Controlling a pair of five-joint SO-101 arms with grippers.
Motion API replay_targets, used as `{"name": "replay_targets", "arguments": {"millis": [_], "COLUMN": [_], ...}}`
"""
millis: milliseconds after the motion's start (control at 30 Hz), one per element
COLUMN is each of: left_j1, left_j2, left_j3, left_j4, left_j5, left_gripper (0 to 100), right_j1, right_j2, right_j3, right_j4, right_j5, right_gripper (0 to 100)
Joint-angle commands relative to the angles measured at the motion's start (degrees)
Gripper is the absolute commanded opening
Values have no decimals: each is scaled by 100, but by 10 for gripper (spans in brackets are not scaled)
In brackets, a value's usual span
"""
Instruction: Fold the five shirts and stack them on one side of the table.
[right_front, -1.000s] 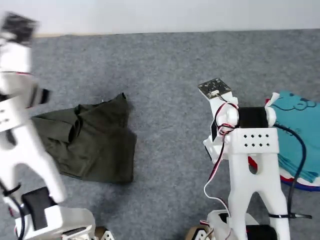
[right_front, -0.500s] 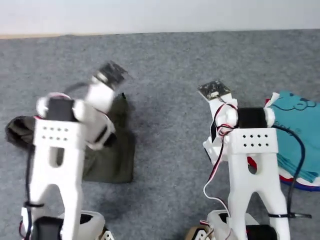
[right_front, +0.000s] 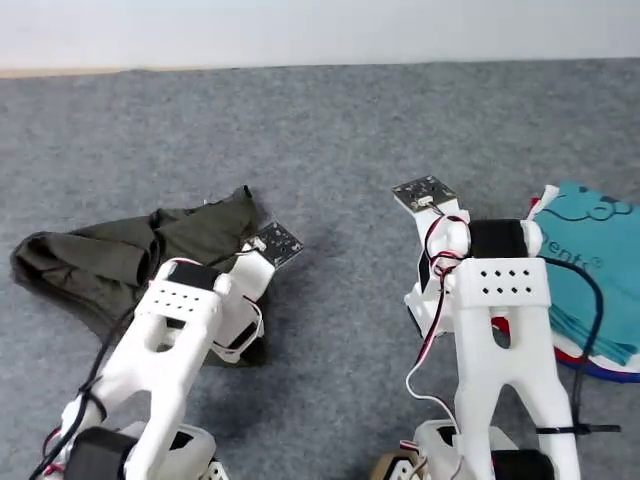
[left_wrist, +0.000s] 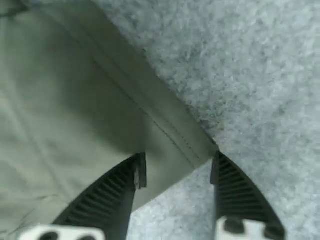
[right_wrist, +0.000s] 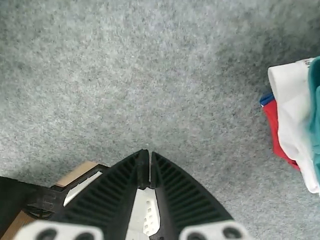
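Over olive shirt (left_wrist: 75, 100) hem, left end effector (left_wrist: 178, 162) spread; right end effector (right_wrist: 149, 157) pressed together near stack (right_wrist: 295, 115).

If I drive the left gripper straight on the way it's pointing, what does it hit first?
The left gripper would likely meet the olive shirt first: its hemmed corner lies between the open jaws, with grey mat beside it. Depth is hard to judge.

Left end effector (left_wrist: 178, 162), earlier raised far left, now low over a corner of the olive shirt (right_front: 110, 260).
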Motion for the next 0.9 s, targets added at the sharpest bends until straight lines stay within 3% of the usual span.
{"name": "replay_targets", "arguments": {"millis": [0, 233, 367, 567, 667, 867], "left_j1": [-26, -167, -158, -105, -158, -167], "left_j2": [220, 1152, 1732, 2022, 1380, -1310], "left_j3": [-119, -356, -523, -1051, -1279, -1912], "left_j4": [-149, -281, -563, -88, 281, 1240], "left_j5": [44, 62, 70, 26, 53, 35], "left_gripper": [206, 202, 127, 6, 4, 4], "right_j1": [4, 4, 4, 4, 4, -4], "right_j2": [-127, -145, -171, -171, -171, -180], "right_j3": [-44, -44, -44, -70, -70, -79], "right_j4": [145, 145, 163, 180, 180, 189], "right_j5": [-44, -44, -44, -44, -35, -26], "right_gripper": [9, 9, 9, 9, 9, 9]}}
